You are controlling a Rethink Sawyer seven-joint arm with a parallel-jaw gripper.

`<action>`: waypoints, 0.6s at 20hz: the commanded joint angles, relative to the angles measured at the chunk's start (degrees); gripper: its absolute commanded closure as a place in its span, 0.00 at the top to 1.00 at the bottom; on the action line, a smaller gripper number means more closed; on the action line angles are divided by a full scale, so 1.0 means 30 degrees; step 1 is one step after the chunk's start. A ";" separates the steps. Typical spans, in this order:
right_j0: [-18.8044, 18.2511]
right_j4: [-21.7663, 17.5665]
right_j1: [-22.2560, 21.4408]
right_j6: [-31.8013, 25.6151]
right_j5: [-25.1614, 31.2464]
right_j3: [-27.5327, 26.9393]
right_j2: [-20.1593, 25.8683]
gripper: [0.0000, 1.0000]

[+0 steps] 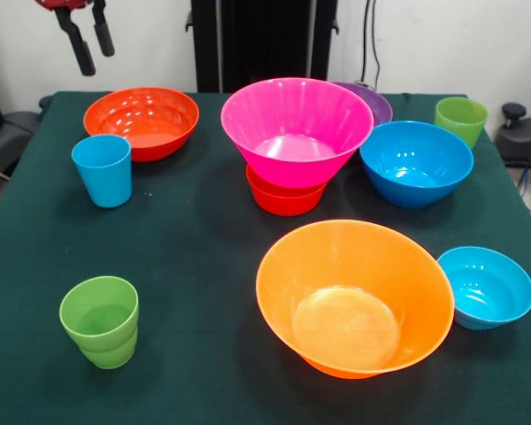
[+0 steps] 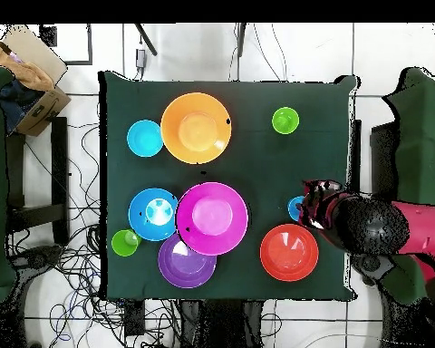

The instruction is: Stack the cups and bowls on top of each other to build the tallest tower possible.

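My gripper (image 1: 97,58) hangs open and empty high over the table's far left corner, above and behind the sky blue cup (image 1: 103,170). The medium red-orange bowl (image 1: 142,119) sits to its right. The large pink bowl (image 1: 296,128) rests upright on the small red-orange bowl (image 1: 285,199), a two-piece tower. The purple bowl (image 1: 374,103) is behind it and the blue bowl (image 1: 416,162) to its right. The large orange bowl (image 1: 354,297) and small blue bowl (image 1: 487,285) sit near the front. One lime green cup (image 1: 461,119) is far right, another (image 1: 100,320) near left.
In the overhead view the red and black arm (image 2: 371,227) reaches in over the table's right edge and partly hides the sky blue cup (image 2: 296,208). The dark green table (image 2: 257,172) has bare cloth between the orange bowl (image 2: 196,128) and the pink bowl (image 2: 211,217).
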 commanded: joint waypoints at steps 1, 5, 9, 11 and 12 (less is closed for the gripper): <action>0.0491 -0.2297 0.2082 0.2075 -0.1765 0.1446 -0.1852 1.00; 0.0625 -0.2469 0.2074 0.2298 -0.2023 0.1521 -0.2057 1.00; 0.0853 -0.2660 0.1947 0.2539 -0.2195 0.1417 -0.2304 1.00; 0.0982 -0.2635 0.1826 0.2655 -0.2203 0.1387 -0.2445 1.00; 0.1018 -0.2641 0.1786 0.2663 -0.2192 0.1388 -0.2496 1.00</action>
